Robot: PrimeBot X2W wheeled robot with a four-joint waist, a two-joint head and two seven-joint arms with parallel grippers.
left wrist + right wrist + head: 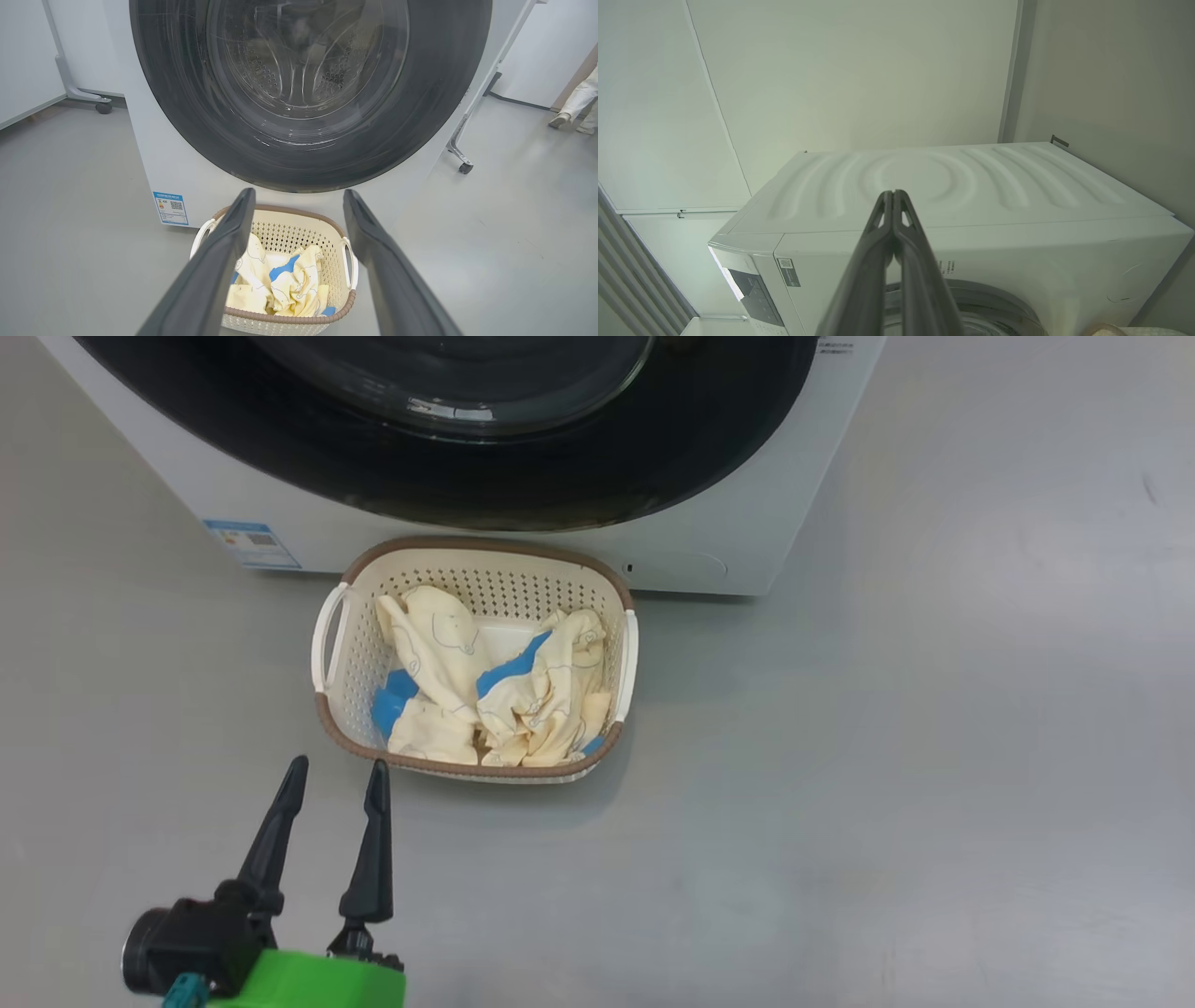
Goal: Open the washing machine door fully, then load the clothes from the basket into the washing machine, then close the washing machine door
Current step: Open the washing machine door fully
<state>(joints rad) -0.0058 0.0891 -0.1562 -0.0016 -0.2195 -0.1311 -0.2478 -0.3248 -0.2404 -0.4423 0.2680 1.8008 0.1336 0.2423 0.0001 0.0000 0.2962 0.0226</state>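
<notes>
The white washing machine [709, 504] stands at the top of the head view with its round black-rimmed door [485, 476] closed flat against the front. Through the door glass [303, 60] the steel drum shows. On the floor right before it sits the cream basket [350, 658] holding the crumpled cream-yellow clothes [523, 695] with blue patches. My left gripper [336, 775] hovers open and empty just short of the basket's near left corner; its fingers [219, 261] frame the basket [336, 261]. My right gripper [893, 193] is shut and empty, held up near the machine's top [952, 186].
Bare grey floor [887, 756] spreads to the right and front. A wheeled white stand [462, 154] is right of the machine, another caster [103, 107] to its left. A person's leg and shoe [570, 109] show at the far right. A wall [859, 74] rises behind the machine.
</notes>
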